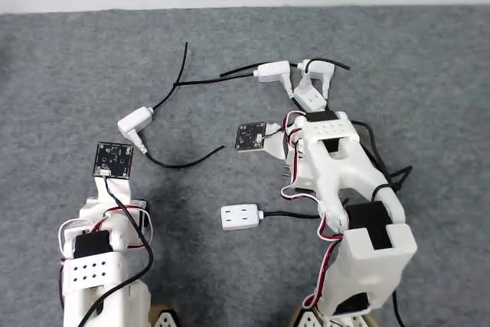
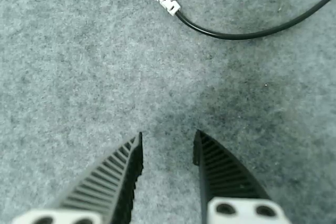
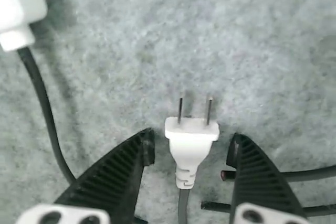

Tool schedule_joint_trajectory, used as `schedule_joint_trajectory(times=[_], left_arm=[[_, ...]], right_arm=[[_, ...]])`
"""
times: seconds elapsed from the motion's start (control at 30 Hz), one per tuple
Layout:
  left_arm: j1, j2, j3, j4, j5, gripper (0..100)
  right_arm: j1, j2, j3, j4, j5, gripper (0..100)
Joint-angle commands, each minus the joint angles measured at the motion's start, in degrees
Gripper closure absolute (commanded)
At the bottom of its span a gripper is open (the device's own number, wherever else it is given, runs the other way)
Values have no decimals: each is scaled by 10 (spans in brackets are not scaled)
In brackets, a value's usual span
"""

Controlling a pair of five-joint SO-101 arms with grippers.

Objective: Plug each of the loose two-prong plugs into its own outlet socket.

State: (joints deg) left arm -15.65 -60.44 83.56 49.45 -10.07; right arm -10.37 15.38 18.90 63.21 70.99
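My right jaws stand apart, one on each side of a white two-prong plug [image 3: 191, 132] that lies flat on the grey counter [image 1: 413, 44]. Its prongs point away from me and its cord runs back between the jaws. Neither jaw touches the plug. From the high view, that plug [image 1: 315, 72] lies at the far end of my right arm, and the white outlet strip lies near it with a black cord [image 1: 207, 80] trailing off across the counter. The strip also shows at the edge of my right wrist view, apart from the jaws. My left jaws are apart too and hold nothing, with bare counter between them. A second white plug [image 1: 136, 122] lies a little ahead of them on the counter, its black lead [image 2: 236, 32] curving away from its cord end. The white outlet strip [image 1: 240, 217] lies flat between my two arms, nearer my bases, and its cord runs under my right arm. Both plugs lie apart from the strip, and the one ahead of my left jaws is already in another outlet's socket.
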Motion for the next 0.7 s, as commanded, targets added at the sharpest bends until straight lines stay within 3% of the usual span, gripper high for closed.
schedule_joint_trajectory(times=[0.0, 0.23, 0.4, 0.67], left_arm=[[4, -7, -3, -14, 5, 855], [4, -7, -3, -14, 5, 855], [4, -7, -3, -14, 5, 855], [4, -7, -3, -14, 5, 855]], right_arm=[[0, -12, -36, -16, -11, 747], [2, -8, -35, -16, -11, 770], [2, -7, -35, -20, -11, 990], [4, -7, -35, -21, -11, 990]])
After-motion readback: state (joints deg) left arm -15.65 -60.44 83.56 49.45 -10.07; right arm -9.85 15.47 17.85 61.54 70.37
